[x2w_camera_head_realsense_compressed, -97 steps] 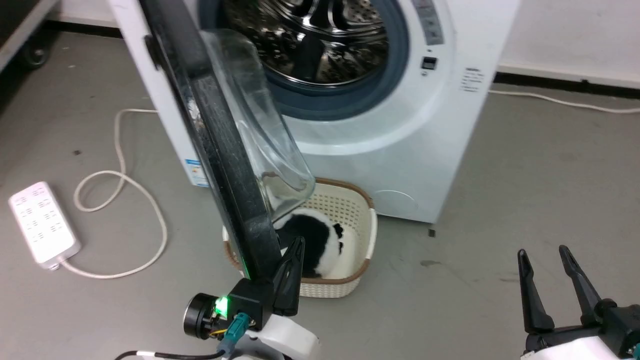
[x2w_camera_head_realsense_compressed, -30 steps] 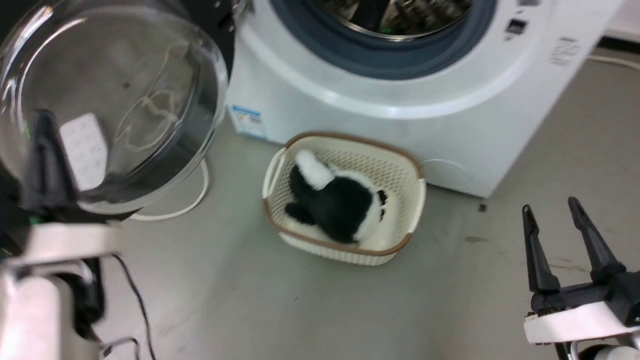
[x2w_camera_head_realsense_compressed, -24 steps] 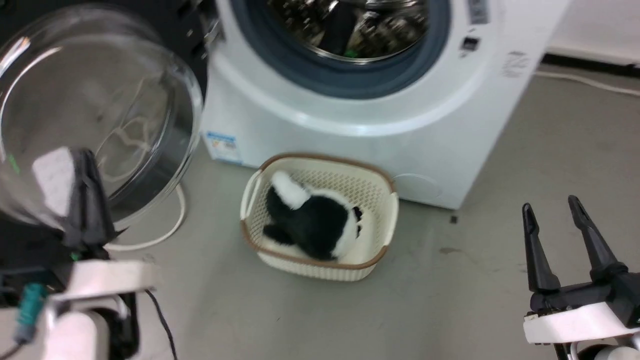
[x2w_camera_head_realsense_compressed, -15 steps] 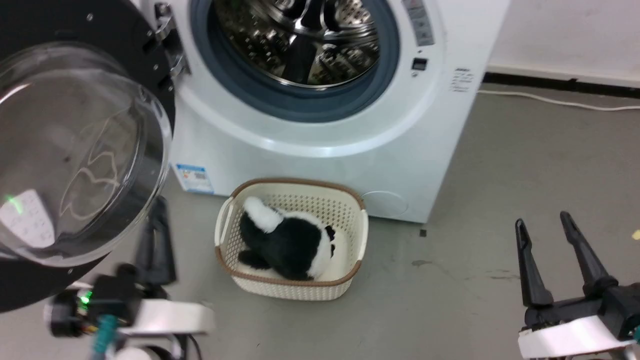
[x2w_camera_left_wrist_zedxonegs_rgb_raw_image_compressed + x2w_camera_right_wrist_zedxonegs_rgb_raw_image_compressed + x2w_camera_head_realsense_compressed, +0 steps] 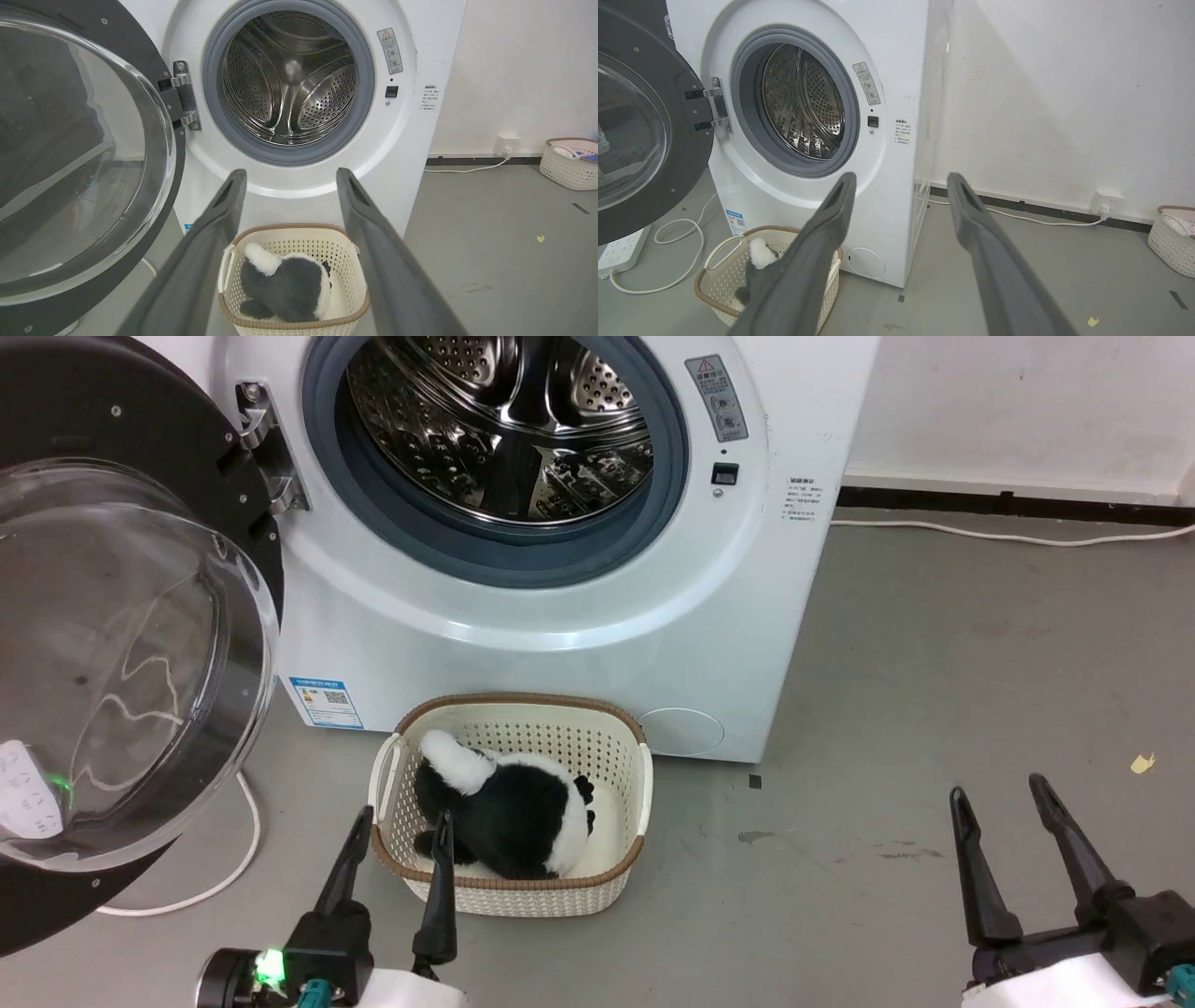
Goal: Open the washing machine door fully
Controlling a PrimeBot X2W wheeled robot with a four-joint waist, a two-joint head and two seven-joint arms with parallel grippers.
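The washing machine door (image 5: 112,653), a black ring around a bulging clear glass bowl, stands swung far out to the left on its metal hinge (image 5: 266,448). The steel drum opening (image 5: 504,429) is fully exposed. The door also appears in the left wrist view (image 5: 79,154) and the right wrist view (image 5: 635,135). My left gripper (image 5: 404,817) is open and empty, low in front of the basket and clear of the door; its own view shows its jaws wide apart (image 5: 290,173). My right gripper (image 5: 997,787) is open and empty over the floor at the lower right (image 5: 901,176).
A cream basket (image 5: 523,702) holding a black and white plush toy (image 5: 509,803) sits on the floor against the machine's front. A white cable (image 5: 224,868) and power strip (image 5: 619,249) lie under the door. Another basket (image 5: 567,161) stands by the right wall.
My left gripper has let go of the door's edge, opened, and moved away to in front of the basket. The door has swung from edge-on to wide open. The head camera shifted.
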